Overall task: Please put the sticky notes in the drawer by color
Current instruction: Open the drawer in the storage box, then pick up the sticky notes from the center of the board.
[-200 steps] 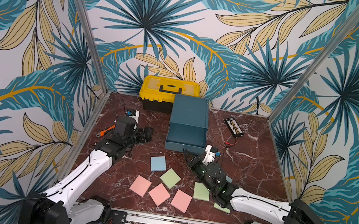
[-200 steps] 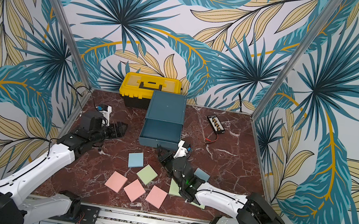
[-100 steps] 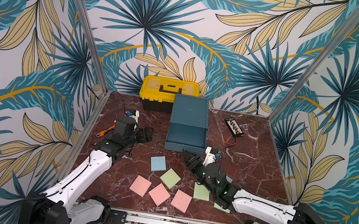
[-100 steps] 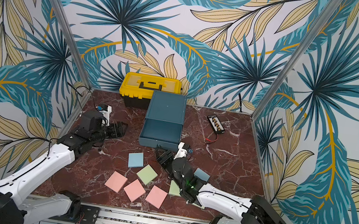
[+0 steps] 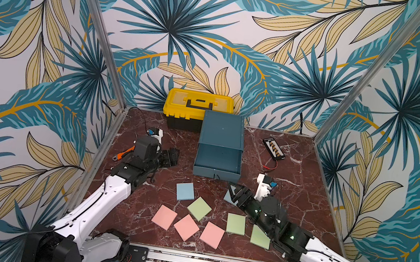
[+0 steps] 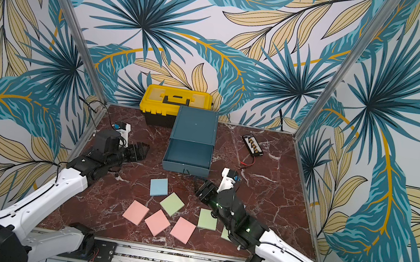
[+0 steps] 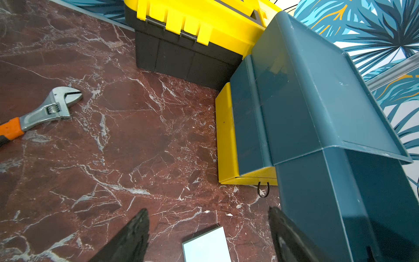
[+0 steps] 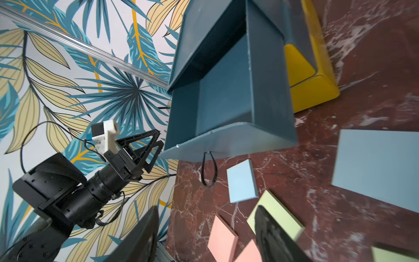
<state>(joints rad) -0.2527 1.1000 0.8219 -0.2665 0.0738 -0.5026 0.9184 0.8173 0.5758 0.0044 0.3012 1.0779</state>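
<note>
Beside the right tool (image 8: 206,207) lies a blue sticky note (image 8: 376,167).

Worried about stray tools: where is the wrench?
The wrench lies flat on the table by its left edge, beside the left arm, nearer the front than the yellow toolbox.

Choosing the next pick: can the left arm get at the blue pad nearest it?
Likely yes: the blue pad lies flat on bare table close before the left gripper, nothing on it or between them.

Both end effectors (image 7: 208,214) (image 8: 207,211) agape, empty
</note>
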